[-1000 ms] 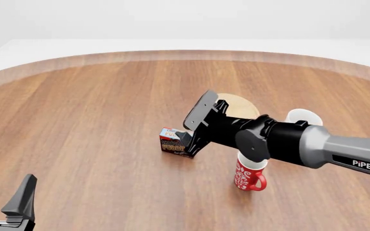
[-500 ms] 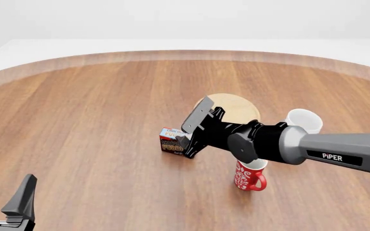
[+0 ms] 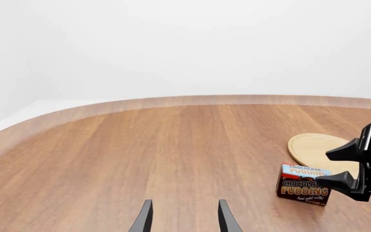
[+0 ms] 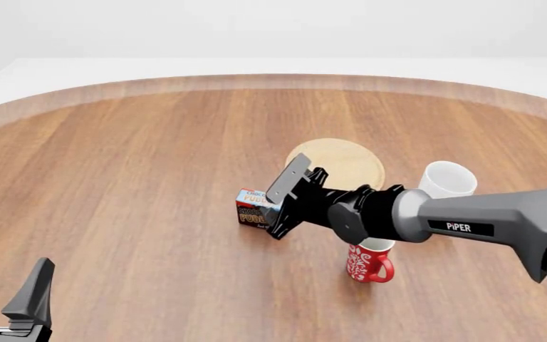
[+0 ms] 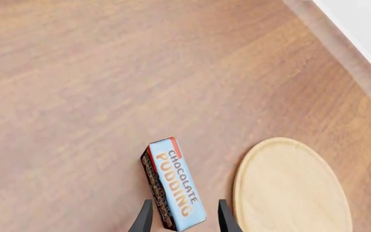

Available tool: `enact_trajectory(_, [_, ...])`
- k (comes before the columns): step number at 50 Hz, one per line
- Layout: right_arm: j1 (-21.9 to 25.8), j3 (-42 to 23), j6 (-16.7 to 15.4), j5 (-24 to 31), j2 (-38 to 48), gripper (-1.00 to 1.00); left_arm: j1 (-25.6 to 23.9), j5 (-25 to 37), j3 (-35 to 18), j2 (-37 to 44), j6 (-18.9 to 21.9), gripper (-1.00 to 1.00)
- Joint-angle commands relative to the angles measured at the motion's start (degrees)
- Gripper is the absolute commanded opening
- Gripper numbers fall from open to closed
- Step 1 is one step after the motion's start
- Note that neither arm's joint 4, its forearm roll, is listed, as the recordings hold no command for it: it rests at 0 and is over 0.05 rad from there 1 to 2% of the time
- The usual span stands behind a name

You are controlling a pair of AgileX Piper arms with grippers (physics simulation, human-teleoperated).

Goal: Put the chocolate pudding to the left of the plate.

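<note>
R fingers (image 5: pixel 181 217) wide astride chocolate pudding (image 5: pixel 172 181), beside plate (image 5: pixel 292 186); L fingers (image 3: pixel 184 217) wide

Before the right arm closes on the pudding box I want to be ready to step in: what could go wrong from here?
1. The right gripper is open, with the chocolate pudding only partly between its fingers; a shallow pinch may slip or tip it.
2. The box lies skewed to the fingers, so closing could twist it.
3. The red mug stands under the arm, the plate close by; a low sweep could bump them.

Front camera high behind the arms, wrist cameras low and close (each along its fingers), all sharing the plate (image 4: pixel 336 162).
</note>
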Motion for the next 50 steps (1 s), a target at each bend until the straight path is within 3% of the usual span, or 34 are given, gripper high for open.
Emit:
enact_trajectory(1, [-0.10, -0.55, 0.38, -0.78, 1.97, 1.00, 0.00, 0.00, 0.00, 0.00, 0.00, 1.00])
enact_trajectory(50, [-2.04, -1.21, 0.19, -1.96, 5.92, 1.00, 0.00, 0.00, 0.00, 0.00, 0.00, 1.00])
